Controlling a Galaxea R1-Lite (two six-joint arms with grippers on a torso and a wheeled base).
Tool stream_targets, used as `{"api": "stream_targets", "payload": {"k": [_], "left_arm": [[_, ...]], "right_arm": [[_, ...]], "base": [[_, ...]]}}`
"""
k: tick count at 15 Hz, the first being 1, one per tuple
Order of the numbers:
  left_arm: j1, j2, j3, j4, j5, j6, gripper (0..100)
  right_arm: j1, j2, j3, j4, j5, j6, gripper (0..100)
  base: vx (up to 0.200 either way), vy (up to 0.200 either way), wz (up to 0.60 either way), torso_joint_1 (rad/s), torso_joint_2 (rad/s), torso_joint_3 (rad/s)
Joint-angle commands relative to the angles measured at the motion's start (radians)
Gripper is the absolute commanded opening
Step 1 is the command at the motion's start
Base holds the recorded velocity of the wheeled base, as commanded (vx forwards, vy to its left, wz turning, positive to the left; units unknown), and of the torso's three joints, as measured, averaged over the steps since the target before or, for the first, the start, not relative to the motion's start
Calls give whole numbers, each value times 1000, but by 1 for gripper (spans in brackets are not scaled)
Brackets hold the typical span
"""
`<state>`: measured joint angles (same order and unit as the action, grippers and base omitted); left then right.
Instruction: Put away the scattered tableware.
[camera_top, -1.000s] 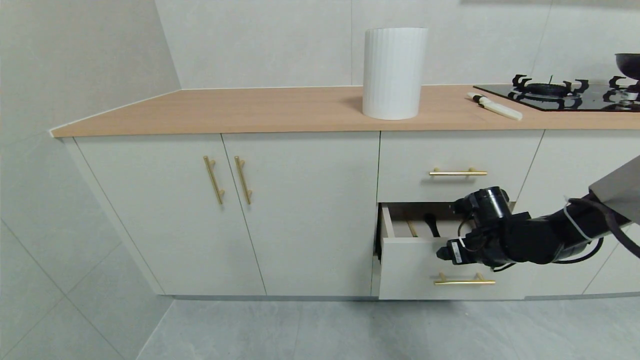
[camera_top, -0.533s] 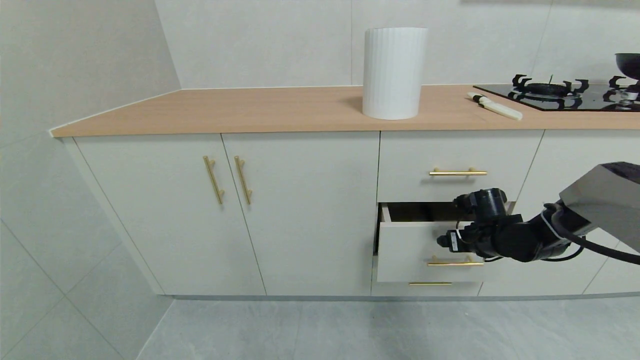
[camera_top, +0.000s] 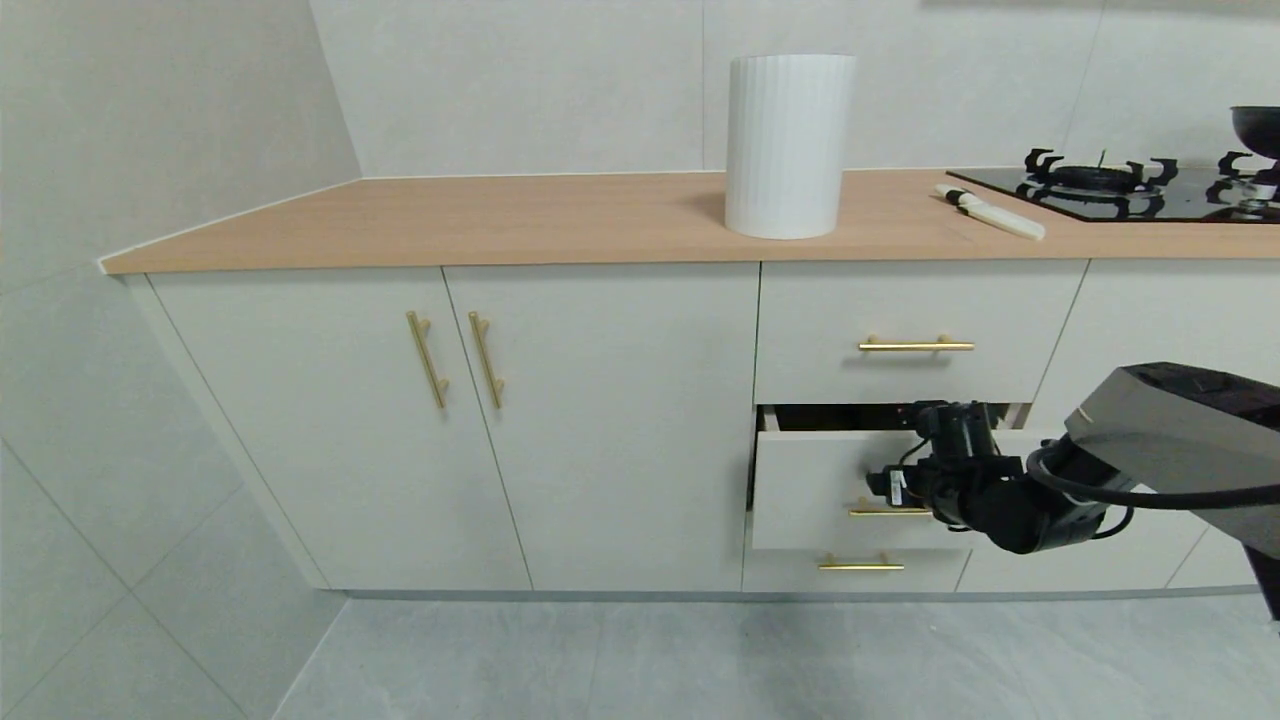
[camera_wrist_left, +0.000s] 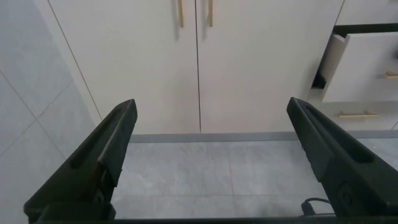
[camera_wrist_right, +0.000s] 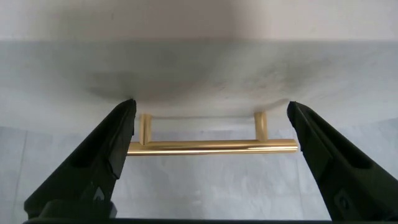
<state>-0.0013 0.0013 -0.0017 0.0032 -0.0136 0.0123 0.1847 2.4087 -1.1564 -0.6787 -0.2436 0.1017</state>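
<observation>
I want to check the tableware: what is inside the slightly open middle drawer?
Only a dark gap shows above the drawer front, near the right end effector; whatever lies inside is hidden behind that front.

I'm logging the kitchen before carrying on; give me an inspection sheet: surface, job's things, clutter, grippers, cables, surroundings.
Surface: wooden countertop, gas hob at its right end.
Job's things: cream knife-like utensil on the countertop beside the hob; middle drawer partly open.
Clutter: white ribbed canister upright on the countertop.
Grippers: right gripper open, straddling the middle drawer's brass handle; left gripper open, aimed at the lower cabinets.
Cables: black cable looped behind the right gripper.
Surroundings: grey tiled floor, closed cabinet doors.
</observation>
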Motion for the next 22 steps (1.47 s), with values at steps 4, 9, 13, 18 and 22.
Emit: {"api": "stream_targets", "payload": {"k": [4, 9, 13, 18, 22], "left_arm": [[0, 0, 0, 0, 0, 0, 100], [0, 0, 0, 0, 0, 0, 100], [0, 0, 0, 0, 0, 0, 100], [0, 0, 0, 0, 0, 0, 100], [0, 0, 0, 0, 0, 0, 100]], "right_arm": [[-24, 89, -74, -44, -62, 27, 100], [-34, 112, -155, -62, -82, 121, 100], [-37, 124, -195, -62, -94, 154, 100], [-39, 164, -243, -94, -129, 162, 100], [-42, 164, -250, -94, -131, 164, 100]], "base": [[0, 0, 0, 0, 0, 0], [0, 0, 0, 0, 0, 0], [0, 0, 0, 0, 0, 0], [0, 0, 0, 0, 0, 0], [0, 0, 0, 0, 0, 0]]}}
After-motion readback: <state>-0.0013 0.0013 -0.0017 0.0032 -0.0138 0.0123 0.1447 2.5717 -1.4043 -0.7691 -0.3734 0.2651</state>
